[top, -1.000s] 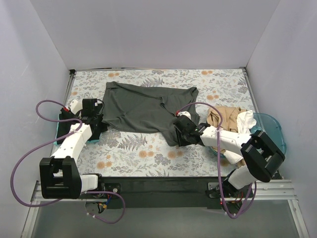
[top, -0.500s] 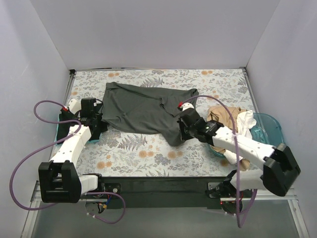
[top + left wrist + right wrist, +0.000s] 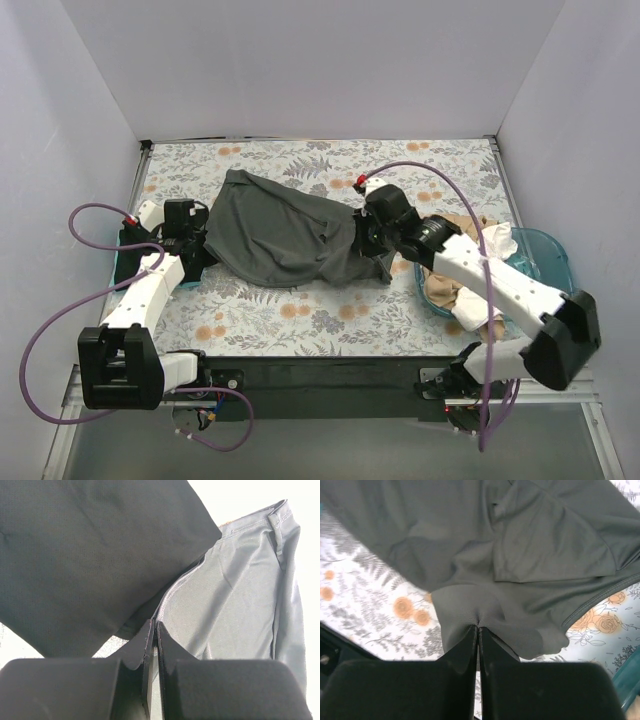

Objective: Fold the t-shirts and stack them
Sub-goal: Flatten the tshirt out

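The dark grey t-shirt (image 3: 285, 235) lies bunched across the middle of the floral table covering. My left gripper (image 3: 198, 245) is shut on its left edge; in the left wrist view the closed fingertips (image 3: 153, 625) pinch a seam of grey fabric (image 3: 235, 605) under a darker fold. My right gripper (image 3: 368, 238) is shut on the shirt's right part and holds it lifted; the right wrist view shows cloth (image 3: 470, 545) puckered at the closed tips (image 3: 478, 627). The tan t-shirt (image 3: 455, 228) and white t-shirt (image 3: 500, 240) lie heaped at the right. What looks like the black t-shirt lies beside my left arm at the table's left edge.
The translucent teal tub (image 3: 548, 258) sits at the right edge under the heaped shirts. A teal piece (image 3: 122, 262) shows beside the left arm at the table's left edge. White walls close in the table on three sides. The floral covering (image 3: 300, 310) shows in front.
My right gripper has moved away from the front edge and up, carrying the shirt's near right corner with it. The shirt has bunched and narrowed. The left arm has stayed put.
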`<state>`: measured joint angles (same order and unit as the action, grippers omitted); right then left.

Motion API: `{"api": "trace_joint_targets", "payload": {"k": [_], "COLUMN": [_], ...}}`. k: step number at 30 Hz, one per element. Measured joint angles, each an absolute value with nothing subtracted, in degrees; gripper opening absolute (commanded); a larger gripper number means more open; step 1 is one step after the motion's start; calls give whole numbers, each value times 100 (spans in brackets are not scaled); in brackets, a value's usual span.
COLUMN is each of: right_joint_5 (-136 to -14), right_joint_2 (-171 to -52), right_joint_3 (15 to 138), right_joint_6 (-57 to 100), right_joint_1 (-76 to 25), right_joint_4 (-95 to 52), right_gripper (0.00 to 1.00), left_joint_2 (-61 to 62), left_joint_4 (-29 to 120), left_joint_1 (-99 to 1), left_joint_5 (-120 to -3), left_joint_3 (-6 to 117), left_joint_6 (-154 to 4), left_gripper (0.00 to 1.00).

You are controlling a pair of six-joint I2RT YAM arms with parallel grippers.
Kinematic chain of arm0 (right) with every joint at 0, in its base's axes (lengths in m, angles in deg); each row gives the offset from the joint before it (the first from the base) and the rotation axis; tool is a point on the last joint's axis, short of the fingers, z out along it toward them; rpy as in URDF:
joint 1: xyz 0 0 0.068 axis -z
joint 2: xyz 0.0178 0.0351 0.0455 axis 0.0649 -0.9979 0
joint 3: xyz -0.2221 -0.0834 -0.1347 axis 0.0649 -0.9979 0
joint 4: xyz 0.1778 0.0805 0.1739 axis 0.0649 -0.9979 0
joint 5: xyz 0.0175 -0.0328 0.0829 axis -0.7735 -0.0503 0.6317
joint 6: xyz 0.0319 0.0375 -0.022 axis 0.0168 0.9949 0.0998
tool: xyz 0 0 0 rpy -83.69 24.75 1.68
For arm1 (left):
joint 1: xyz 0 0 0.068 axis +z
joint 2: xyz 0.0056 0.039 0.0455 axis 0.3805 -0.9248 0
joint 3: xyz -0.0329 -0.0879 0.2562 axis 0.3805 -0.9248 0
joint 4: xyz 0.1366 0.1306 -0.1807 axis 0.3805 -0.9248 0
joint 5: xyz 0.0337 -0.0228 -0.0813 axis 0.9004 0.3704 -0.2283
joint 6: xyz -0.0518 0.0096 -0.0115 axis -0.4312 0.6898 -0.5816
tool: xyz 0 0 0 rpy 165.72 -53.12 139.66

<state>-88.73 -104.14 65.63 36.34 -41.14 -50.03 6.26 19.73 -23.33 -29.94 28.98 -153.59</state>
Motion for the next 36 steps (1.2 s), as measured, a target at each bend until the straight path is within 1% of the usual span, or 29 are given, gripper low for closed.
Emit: {"api": "trace_joint_targets", "payload": {"k": [4,5,6,7,8,10,13,17,21,23,28,36], "right_joint_5": [-8624,-8530,-8454,-8379,-8336,-8263,-8228,-8239,-8239,-8233,-8115,-8021], "right_joint_2": [-11693,-12067,-12399,-12724,-12978,-13249,-13210,-12541,-11677,-11494,-11649,-12405], "right_joint_3": [7084,7274,7468,7637,7731,7741,7543,6955,6399,6290,6281,6441], "right_joint_6": [3566,3538,3527,3520,3529,3435,3356,3236,3057,2923,2536,2169], "right_joint_1": [-3618,-3482,-3371,-3288,-3203,-3111,-3117,-3141,-3159,-3159,-3159,-3041], "right_joint_4": [-5064,-5062,-5084,-5044,-5009,-5011,-5051,-4948,-4808,-4729,-4592,-4561], "right_gripper": [1,4,11,31,39,51,57,59,57,56,54,54], "left_joint_2": [624,622,620,620,618,613,589,548,530,530,530,530], "left_joint_4": [1975,1975,1973,1973,1973,1973,1973,1973,1973,1973,1973,1973], "left_joint_1": [-2333,-2333,-2333,-2333,-2333,-2333,-2333,-2336,-2333,-2333,-2333,-2333], "left_joint_5": [-2992,-2994,-2992,-2992,-2992,-2992,-2997,-3001,-3001,-3001,-3001,-3001], "left_joint_3": [2898,2898,2898,2898,2898,2898,2898,2898,2898,2898,2898,2898], "left_joint_6": [-15355,-15352,-15346,-15344,-15344,-15344,-15341,-15337,-15320,-15315,-15300,-15300], "left_gripper": [0,0,0,0,0,0,0,0,0,0,0,0]}}
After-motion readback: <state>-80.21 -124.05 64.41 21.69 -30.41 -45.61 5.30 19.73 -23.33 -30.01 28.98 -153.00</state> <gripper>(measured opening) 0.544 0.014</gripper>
